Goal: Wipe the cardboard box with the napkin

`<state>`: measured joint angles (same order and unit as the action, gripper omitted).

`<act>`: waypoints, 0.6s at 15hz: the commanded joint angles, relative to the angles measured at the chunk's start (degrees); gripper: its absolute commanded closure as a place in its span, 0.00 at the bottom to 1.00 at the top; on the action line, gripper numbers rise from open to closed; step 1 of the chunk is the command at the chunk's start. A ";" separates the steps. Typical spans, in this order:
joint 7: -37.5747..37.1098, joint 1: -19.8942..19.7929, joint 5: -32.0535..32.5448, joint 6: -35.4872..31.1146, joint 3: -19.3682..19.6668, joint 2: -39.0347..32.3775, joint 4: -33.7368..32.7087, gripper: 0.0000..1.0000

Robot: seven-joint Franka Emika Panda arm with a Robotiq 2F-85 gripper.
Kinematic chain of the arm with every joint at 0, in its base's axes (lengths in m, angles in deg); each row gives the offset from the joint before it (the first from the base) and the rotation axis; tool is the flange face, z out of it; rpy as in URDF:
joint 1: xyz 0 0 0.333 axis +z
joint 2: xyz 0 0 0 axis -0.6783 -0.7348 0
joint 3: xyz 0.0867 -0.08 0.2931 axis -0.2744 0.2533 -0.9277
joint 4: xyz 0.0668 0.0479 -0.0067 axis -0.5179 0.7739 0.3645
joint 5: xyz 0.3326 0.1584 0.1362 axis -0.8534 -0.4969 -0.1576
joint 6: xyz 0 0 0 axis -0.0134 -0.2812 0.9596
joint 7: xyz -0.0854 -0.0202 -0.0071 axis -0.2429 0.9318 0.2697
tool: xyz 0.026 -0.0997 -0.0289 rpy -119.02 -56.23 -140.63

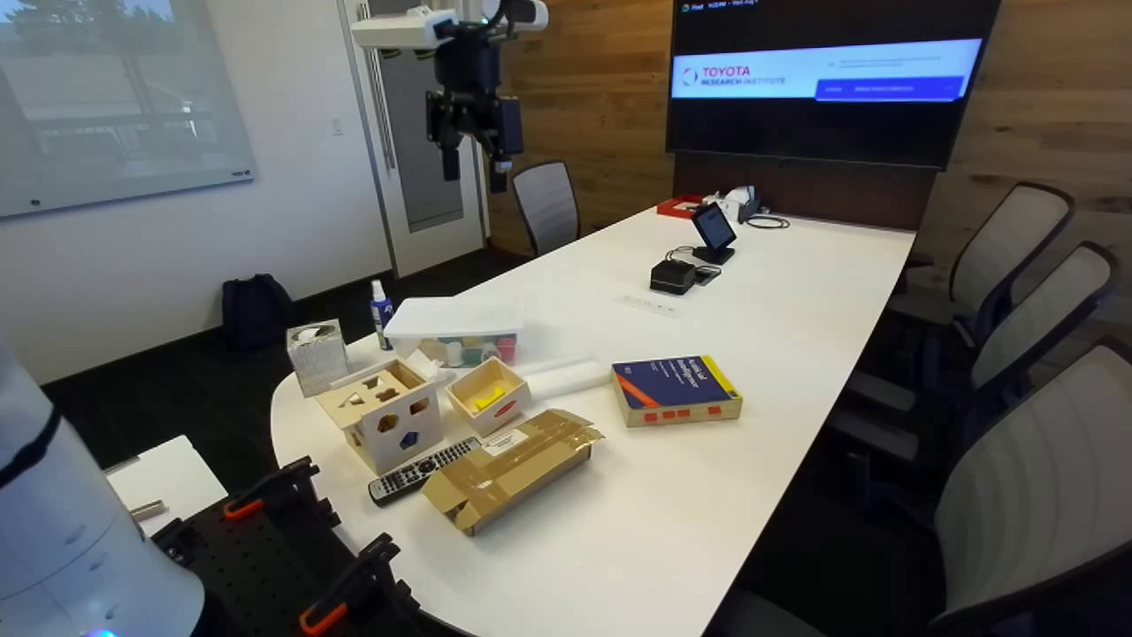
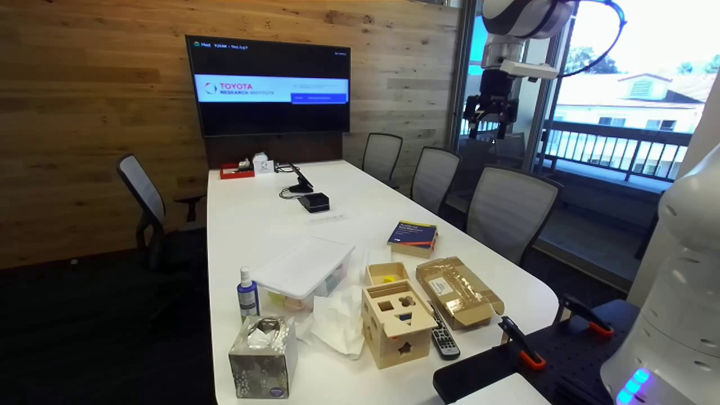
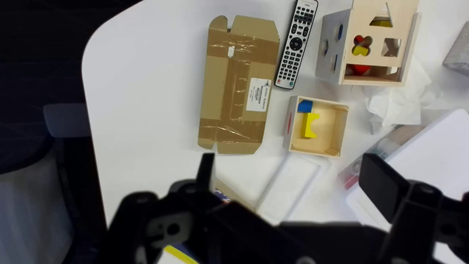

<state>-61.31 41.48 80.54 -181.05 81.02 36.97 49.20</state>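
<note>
The cardboard box lies flat on the white table, closed with shiny brown tape and bearing a white label; it shows in both exterior views and in the wrist view. A crumpled white napkin rests between the wooden shape sorter and the lidded plastic tub. In the wrist view the napkin is partly covered by the sorter. My gripper hangs high above the table, well away from both. Its fingers stand wide apart in the wrist view, with nothing between them.
Beside the box lie a remote and a small wooden tray holding blocks. The shape sorter, tissue box, spray bottle and plastic tub crowd round the napkin. A thick book lies farther along.
</note>
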 commanded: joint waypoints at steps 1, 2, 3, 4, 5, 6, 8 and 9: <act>-1.83 3.17 1.37 -6.13 -5.14 -6.30 0.74 0.00; -1.96 4.05 1.80 -8.19 -6.47 -8.08 0.92 0.00; -2.02 5.02 2.14 -11.22 -7.73 -10.16 1.29 0.00; -1.97 5.91 2.40 -13.88 -8.77 -12.34 1.33 0.00; -1.95 6.72 2.99 -16.36 -9.68 -14.57 1.25 0.00; -1.13 7.51 3.14 -18.71 -10.40 -16.98 0.90 0.00; -0.05 8.89 3.14 -22.30 -11.61 -22.04 -0.20 0.00; 0.39 9.52 3.10 -24.12 -12.11 -24.55 -0.68 0.00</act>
<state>-62.48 49.70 82.95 -201.39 70.00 18.58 50.67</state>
